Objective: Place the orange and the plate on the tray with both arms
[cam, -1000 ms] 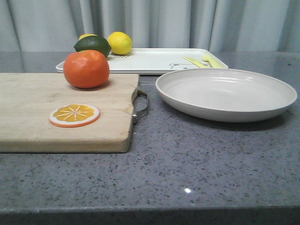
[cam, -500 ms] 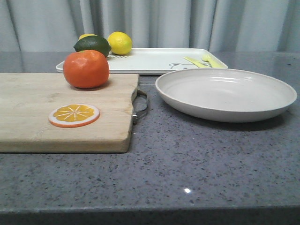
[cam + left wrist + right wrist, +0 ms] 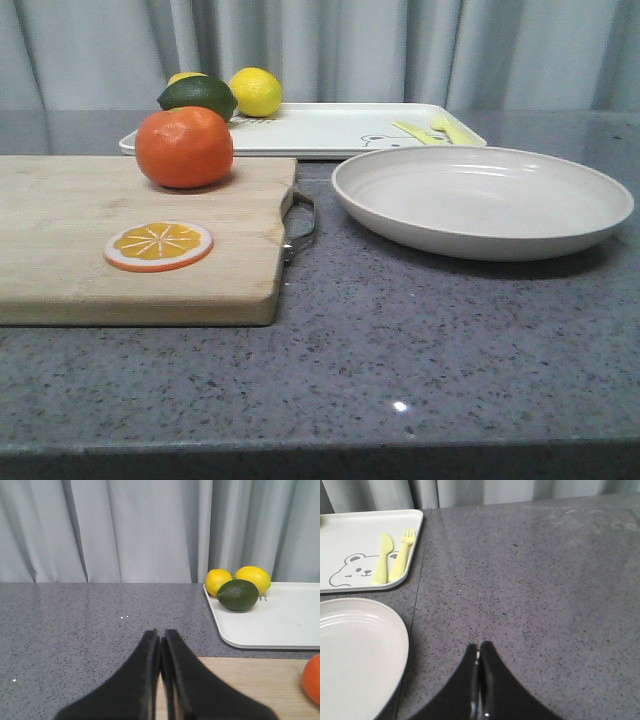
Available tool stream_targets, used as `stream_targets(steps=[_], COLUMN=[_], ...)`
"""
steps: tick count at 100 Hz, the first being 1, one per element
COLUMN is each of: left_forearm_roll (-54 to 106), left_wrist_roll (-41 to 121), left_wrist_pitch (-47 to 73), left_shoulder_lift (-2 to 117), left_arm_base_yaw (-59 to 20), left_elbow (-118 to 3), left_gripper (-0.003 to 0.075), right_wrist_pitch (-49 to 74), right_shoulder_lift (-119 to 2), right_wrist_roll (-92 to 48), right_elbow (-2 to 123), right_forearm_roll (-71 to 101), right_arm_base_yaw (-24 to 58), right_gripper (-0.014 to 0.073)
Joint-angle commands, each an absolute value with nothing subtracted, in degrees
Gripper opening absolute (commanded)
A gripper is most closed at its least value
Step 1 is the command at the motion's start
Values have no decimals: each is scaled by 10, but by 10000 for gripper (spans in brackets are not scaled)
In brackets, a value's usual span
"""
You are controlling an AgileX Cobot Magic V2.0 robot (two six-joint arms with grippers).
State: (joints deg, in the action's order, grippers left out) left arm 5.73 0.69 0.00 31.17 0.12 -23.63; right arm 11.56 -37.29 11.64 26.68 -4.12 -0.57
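Observation:
The orange [image 3: 185,147] sits on the far part of a wooden cutting board [image 3: 60,250] at the left; its edge shows in the left wrist view [image 3: 313,680]. The off-white plate [image 3: 482,200] lies on the counter to the right, also in the right wrist view [image 3: 355,655]. The white tray [image 3: 320,128] with a bear drawing lies behind both, and shows in the wrist views [image 3: 280,620] [image 3: 350,535]. My left gripper [image 3: 160,636] is shut and empty, left of the orange. My right gripper [image 3: 479,647] is shut and empty, beside the plate. Neither gripper shows in the front view.
A flat orange slice [image 3: 159,245] lies on the board. Two lemons [image 3: 256,91] and a dark green lime [image 3: 198,96] sit at the tray's left end. A yellow knife and fork [image 3: 435,130] lie at its right end. Grey curtains hang behind the counter.

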Motion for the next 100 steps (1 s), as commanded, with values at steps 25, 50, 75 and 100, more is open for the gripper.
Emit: stream_targets(steps=[25, 50, 75, 100], left_forearm_roll=[63, 82, 99, 110], left_wrist_roll=[3, 3, 3, 3], left_wrist_pitch=[-8, 0, 127, 225], left_shoulder_lift=[401, 483, 596, 715], left_arm_base_yaw=[-19, -69, -141, -212], left_elbow=[-325, -379, -492, -618], left_gripper=[272, 577, 594, 590], right_wrist_pitch=[64, 53, 49, 49], right_shoulder_lift=[-376, -376, -376, -376], right_wrist_roll=[115, 115, 115, 115], right_elbow=[288, 288, 288, 288], right_forearm_roll=[-49, -49, -49, -49], right_arm_base_yaw=[-8, -8, -8, -8], right_gripper=[-64, -64, -64, -64])
